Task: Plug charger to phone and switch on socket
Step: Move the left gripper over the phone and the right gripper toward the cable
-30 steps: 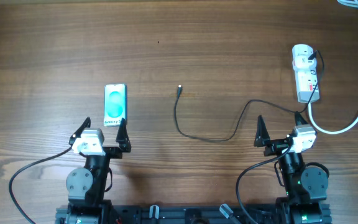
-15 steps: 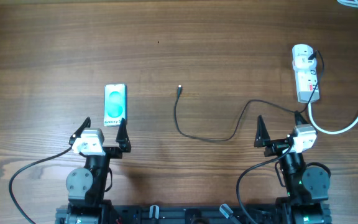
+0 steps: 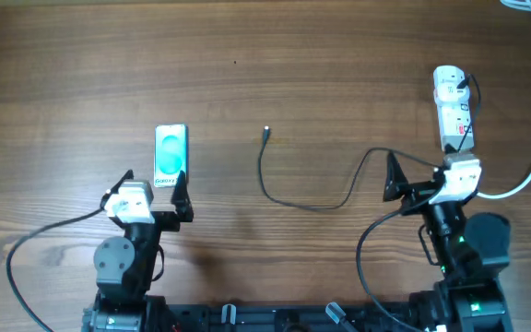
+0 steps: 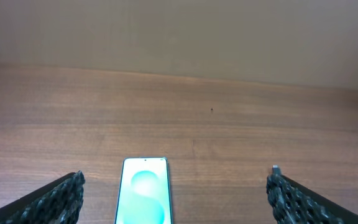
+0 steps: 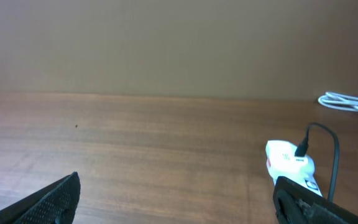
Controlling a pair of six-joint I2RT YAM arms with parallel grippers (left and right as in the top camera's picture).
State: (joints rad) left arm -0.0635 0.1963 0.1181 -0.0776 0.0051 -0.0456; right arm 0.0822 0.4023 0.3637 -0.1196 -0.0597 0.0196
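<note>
Raised right gripper slightly; open, empty. Left gripper open too, phone just beyond, charger plug to its right.

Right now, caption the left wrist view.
Open left gripper well above the wooden table, phone lying face-up just ahead.

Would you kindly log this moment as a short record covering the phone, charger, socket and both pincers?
phone: flat on table, screen up, just ahead of left pincer
charger: free tip loose mid-table, apart from phone; a black plug sits in the socket
socket: far right, ahead of right pincer
left pincer: open, empty
right pincer: open, empty
</note>
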